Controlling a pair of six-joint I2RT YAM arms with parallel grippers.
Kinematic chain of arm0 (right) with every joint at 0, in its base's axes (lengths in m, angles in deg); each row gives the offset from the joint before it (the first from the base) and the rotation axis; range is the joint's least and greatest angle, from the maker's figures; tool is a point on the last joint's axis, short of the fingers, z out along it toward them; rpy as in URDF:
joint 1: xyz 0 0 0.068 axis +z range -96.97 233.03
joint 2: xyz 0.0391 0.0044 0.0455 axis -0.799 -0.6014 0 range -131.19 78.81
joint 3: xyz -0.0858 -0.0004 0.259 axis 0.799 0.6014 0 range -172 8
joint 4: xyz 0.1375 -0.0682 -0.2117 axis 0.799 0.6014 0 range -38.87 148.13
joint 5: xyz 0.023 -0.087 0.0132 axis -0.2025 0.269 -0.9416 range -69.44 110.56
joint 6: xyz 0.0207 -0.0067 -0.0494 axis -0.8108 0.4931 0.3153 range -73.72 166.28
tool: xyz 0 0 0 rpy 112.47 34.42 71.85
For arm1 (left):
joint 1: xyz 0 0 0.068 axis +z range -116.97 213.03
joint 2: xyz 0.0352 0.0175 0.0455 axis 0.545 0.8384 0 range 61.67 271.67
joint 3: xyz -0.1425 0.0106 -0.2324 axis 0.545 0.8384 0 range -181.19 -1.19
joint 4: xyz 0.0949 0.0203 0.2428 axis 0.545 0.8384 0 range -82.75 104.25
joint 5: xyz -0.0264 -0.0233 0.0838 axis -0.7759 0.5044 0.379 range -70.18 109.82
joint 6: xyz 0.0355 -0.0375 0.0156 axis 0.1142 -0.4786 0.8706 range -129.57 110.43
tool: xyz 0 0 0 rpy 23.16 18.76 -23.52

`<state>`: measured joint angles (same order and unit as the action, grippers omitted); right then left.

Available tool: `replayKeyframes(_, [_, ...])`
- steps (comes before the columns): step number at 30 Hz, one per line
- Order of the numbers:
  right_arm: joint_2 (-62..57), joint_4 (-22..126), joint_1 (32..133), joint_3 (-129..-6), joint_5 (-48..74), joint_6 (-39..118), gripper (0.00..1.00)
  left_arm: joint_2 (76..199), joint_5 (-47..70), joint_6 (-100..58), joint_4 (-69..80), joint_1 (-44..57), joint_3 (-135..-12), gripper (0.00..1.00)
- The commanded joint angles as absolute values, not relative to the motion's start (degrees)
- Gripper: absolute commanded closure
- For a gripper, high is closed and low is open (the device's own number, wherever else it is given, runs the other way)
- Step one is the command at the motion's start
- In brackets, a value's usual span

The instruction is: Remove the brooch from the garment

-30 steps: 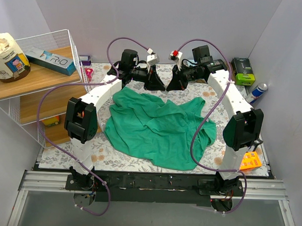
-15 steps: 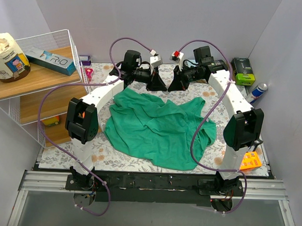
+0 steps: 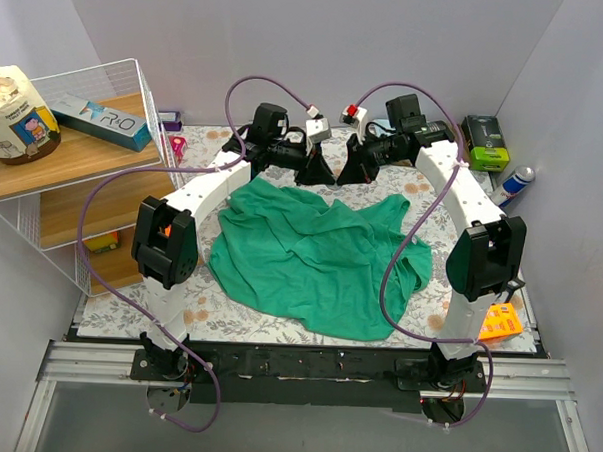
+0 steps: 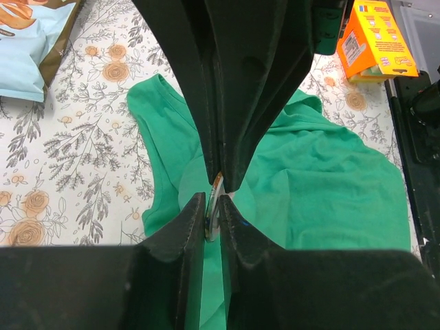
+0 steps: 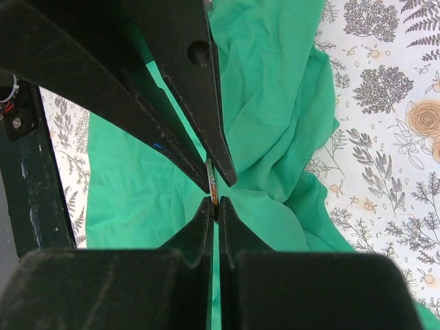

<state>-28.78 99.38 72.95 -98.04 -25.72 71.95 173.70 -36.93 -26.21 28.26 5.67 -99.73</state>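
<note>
The garment is soft, matt, wrinkled cloth, the floral mat smooth, the left pincer matt black plastic, the shelf bare wood, and the brooch perhaps metal, too small to judge.

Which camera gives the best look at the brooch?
The left wrist view: the brooch shows as a small brownish sliver over the green shirt. The right wrist view shows only a thinner edge; overhead, it cannot be made out.

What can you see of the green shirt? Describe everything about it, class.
The green shirt is plain emerald, short-sleeved, of soft, thin-looking cloth. It lies crumpled and wrinkled, roughly spread, on the floral mat between the two arms. Only the mat visibly touches it; the left gripper and right gripper hang above its far edge.
</note>
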Motion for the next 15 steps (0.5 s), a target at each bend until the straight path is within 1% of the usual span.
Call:
replayKeyframes(1, [-25.8, 96.0, 73.6, -99.7, -29.6, 69.7, 0.99, 172.5, -33.0, -21.3, 33.8, 4.6, -100.0, 0.92])
replayKeyframes(4, [-26.0, 96.0, 73.6, -99.7, -28.8, 69.6, 0.99, 172.2, -32.8, -20.4, 35.4, 4.6, -99.7, 0.88])
replayKeyframes(7, [-26.0, 95.9, 73.6, -99.4, -27.9, 69.6, 0.99, 171.6, -33.0, -20.1, 35.9, 5.2, -98.9, 0.76])
replayKeyframes(8, [-26.0, 95.8, 73.6, -99.2, -27.0, 69.6, 0.99, 171.1, -33.1, -20.1, 35.8, 5.5, -98.6, 0.71])
replayKeyframes(9, [-26.0, 95.6, 73.6, -98.9, -26.5, 69.6, 0.99, 170.7, -33.5, -20.1, 35.9, 5.6, -98.2, 0.64])
replayKeyframes(10, [-26.0, 95.6, 73.6, -98.7, -26.1, 69.6, 0.99, 170.1, -34.1, -20.1, 35.5, 6.2, -97.4, 0.6])
replayKeyframes(12, [-26.0, 95.5, 73.6, -98.3, -24.9, 69.6, 0.99, 167.9, -35.1, -20.8, 33.9, 6.8, -96.4, 0.54])
replayKeyframes(15, [-26.2, 95.4, 73.6, -98.0, -24.6, 69.6, 0.99, 165.6, -35.4, -21.9, 31.3, 7.7, -95.4, 0.49])
